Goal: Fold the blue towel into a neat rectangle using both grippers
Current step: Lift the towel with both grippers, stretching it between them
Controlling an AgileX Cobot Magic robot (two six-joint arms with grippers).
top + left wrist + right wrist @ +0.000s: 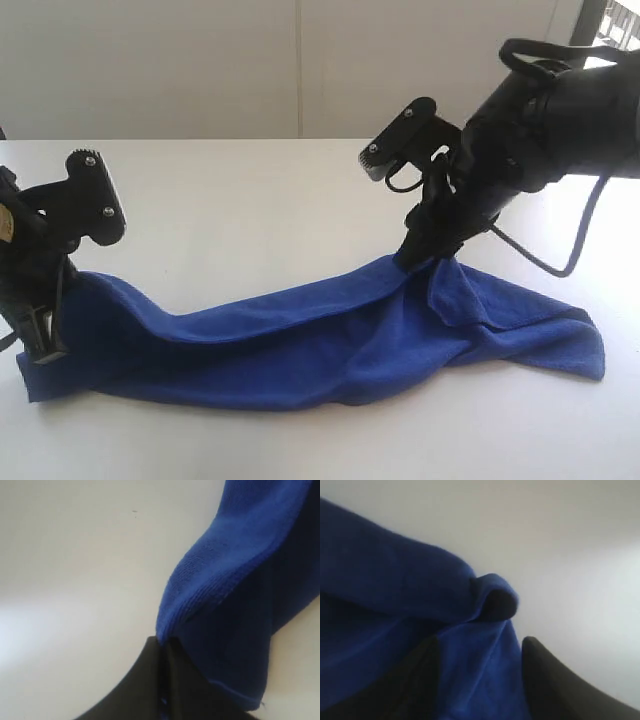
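Left gripper (161, 647) pinches the blue towel (330, 345) toward the table's (250, 200) near edge; right gripper (480, 642) stands spread around it.

The towel (330, 340) lies stretched across the table (250, 180). The left gripper (42, 340) is at the towel's left end, touching it. The right gripper (425, 250) is at the towel's rear edge, right of its middle, and a folded flap lies just to its right.

Black jointed left arm (30, 255): cut by exterior view's left edge.
Right black claw gripper (416, 258): fingertips hidden in deep-blue terry towel (330, 340) fold.
Right wrist view: blurred.
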